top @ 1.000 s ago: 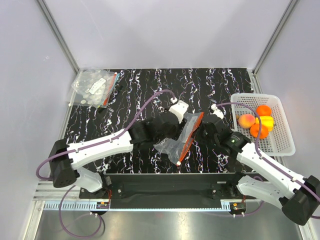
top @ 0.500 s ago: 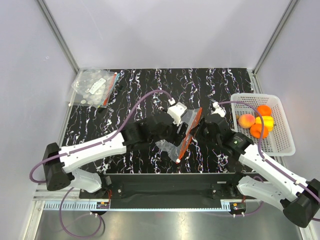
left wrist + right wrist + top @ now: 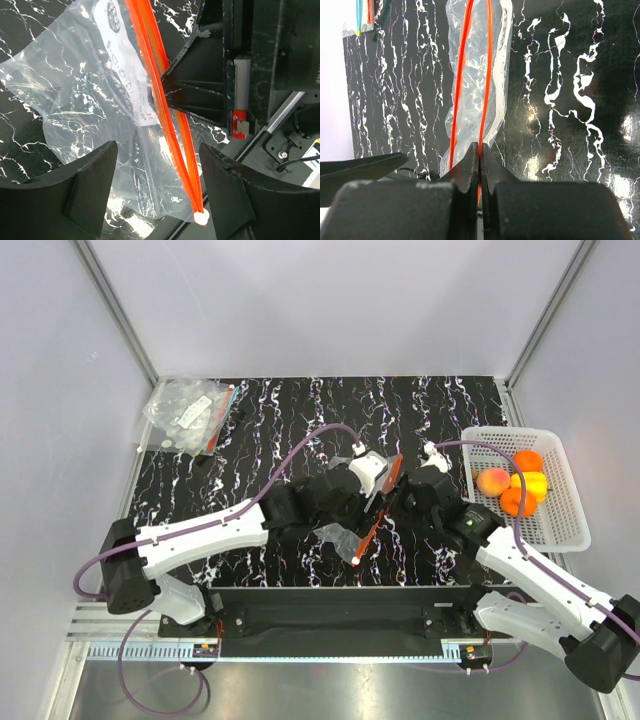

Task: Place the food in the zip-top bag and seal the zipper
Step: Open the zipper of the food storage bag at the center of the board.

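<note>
Right wrist: right pincer (image 3: 479, 146) tight on zipper (image 3: 487, 75).

I see the left white-and-black arm (image 3: 200, 535) stretched from the near left corner towards the middle, and the left black two-finger gripper (image 3: 157, 150) has its fingers wide apart. The right white-and-black arm (image 3: 530, 575) reaches in from the near right; the right black two-finger gripper (image 3: 480, 150) has both fingers pressed together, pinching the thin red-orange plastic strip (image 3: 489, 60). The two grippers are just beside each other
</note>
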Robot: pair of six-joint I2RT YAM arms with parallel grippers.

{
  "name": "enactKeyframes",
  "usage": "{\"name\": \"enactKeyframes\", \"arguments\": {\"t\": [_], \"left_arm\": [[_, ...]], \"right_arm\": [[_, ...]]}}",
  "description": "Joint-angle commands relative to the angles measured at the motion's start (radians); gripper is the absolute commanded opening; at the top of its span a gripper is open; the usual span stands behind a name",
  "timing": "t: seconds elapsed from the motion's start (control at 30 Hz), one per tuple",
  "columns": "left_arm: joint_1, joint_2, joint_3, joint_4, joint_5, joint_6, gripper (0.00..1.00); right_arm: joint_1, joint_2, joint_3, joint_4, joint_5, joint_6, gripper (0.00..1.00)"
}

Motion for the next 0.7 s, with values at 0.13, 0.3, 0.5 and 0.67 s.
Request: {"name": "enactKeyframes", "arguments": {"t": [0.13, 0.3, 0.5, 0.67], "left_arm": [[-0.010, 0.063, 0.096, -0.006, -0.025, 0.003, 0.70], [-0.015, 0.089, 0.119, -0.034, -0.091, 0.000, 0.66], [-0.018, 0.123, 0.152, -0.068, -0.153, -0.003, 0.57], [-0.018, 0.152, 0.157, -0.065, -0.167, -0.003, 0.56]], "right_arm": [[0.006, -0.001, 0.045, 0.040, -0.009, -0.002, 0.00], [0.008, 0.000, 0.043, 0.043, -0.012, 0.001, 0.00], [0.008, 0.000, 0.047, 0.044, -0.012, 0.003, 0.00], [0.008, -0.009, 0.042, 0.046, -0.013, 0.007, 0.00]]}}
